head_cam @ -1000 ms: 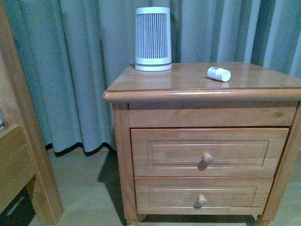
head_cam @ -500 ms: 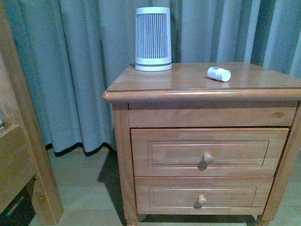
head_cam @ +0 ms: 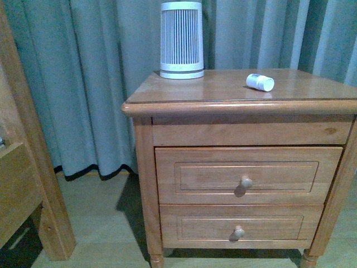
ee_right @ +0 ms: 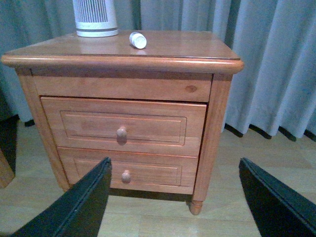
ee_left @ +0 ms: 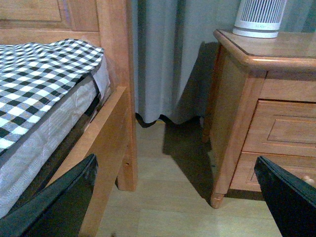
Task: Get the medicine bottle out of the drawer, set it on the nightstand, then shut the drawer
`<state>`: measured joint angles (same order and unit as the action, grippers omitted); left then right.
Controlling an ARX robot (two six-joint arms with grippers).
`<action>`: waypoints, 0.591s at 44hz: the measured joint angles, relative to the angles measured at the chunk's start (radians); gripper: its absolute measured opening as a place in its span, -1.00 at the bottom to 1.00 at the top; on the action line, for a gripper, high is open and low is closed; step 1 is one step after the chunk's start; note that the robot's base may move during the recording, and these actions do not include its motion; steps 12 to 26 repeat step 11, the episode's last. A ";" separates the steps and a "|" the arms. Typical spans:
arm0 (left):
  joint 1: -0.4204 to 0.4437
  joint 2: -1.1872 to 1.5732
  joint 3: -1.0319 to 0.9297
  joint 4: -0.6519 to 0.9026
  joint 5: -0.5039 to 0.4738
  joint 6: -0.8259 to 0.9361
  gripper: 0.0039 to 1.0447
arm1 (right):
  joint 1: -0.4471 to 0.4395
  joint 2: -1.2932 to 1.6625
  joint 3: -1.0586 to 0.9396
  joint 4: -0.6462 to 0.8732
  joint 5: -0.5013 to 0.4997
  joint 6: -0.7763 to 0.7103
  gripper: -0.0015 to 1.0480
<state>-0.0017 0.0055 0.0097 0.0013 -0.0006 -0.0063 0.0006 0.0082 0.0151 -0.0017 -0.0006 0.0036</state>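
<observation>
The medicine bottle [head_cam: 260, 82] [ee_right: 138, 40] lies on its side on top of the nightstand [head_cam: 167, 89] [ee_right: 197, 49], right of the middle. The drawer [head_cam: 248, 175] [ee_right: 123, 126], the taller upper one, sits flush in the cabinet with its round knob [head_cam: 246, 181] facing out. Neither arm shows in the front view. My right gripper [ee_right: 173, 207] is open and empty, held back from the cabinet front at about the lower drawer's height. My left gripper [ee_left: 175, 207] is open and empty over the floor between the bed and the nightstand [ee_left: 247, 98].
A large white ribbed appliance [head_cam: 182, 40] [ee_left: 259, 17] stands at the back left of the nightstand top. The shallower drawer [head_cam: 240, 226] below is shut. A wooden bed frame [head_cam: 28, 167] with a checked cover [ee_left: 39, 84] stands at the left. Grey curtains [head_cam: 83, 84] hang behind.
The front view has shifted a little, so the nightstand sits slightly higher in the picture. The bottle and both drawers have not moved.
</observation>
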 joint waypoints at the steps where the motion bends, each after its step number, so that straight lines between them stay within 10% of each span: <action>1: 0.000 0.000 0.000 0.000 0.000 0.000 0.88 | 0.000 0.000 0.000 0.000 0.000 0.000 0.61; 6: 0.000 0.000 0.000 0.000 0.000 0.000 0.88 | 0.000 0.000 0.000 0.000 0.000 0.000 0.90; 26: 0.000 0.000 0.000 0.000 0.000 0.000 0.88 | 0.000 0.000 0.000 0.000 0.000 0.000 0.87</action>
